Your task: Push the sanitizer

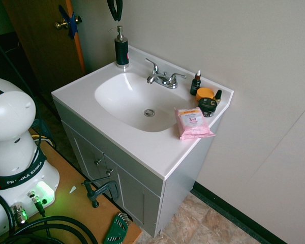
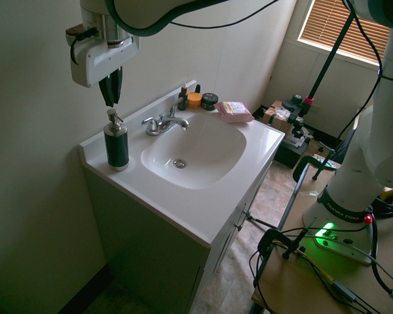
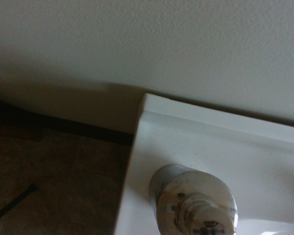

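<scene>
My gripper point(image 2: 110, 97) hangs pointing straight down, its two dark fingers drawn close together with nothing between them. It is directly above the sanitizer point(image 2: 116, 140), with a small gap visible between my fingertips and the silver pump head point(image 2: 112, 118). The sanitizer stands upright on the far left corner of the white vanity top point(image 2: 203, 206), beside the wall and left of the faucet point(image 2: 164, 123). I judge the task not yet done: I am lined up over the pump, but the head looks unpressed. What is left is to come down and press it.
</scene>
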{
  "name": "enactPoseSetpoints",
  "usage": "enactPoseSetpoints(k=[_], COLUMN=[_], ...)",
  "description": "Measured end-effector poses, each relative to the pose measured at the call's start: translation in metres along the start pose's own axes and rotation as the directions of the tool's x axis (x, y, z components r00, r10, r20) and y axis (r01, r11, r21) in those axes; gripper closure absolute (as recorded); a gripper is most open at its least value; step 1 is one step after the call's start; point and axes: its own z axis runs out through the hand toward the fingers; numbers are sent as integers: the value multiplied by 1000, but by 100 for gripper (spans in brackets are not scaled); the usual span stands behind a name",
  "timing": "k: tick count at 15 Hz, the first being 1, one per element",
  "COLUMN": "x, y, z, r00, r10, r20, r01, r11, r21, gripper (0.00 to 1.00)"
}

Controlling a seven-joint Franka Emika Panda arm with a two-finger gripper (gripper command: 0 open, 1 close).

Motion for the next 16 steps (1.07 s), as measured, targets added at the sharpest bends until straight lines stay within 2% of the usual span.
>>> enactPoseSetpoints(k=[7,16], x=[9,4], y=[-8,6], z=[18,25], r00=[1000,1000], r10=[13,22], r20=[0,-2], r01=[-13,-22], r11=[1000,999], r21=[-21,-36], gripper=[100,100])
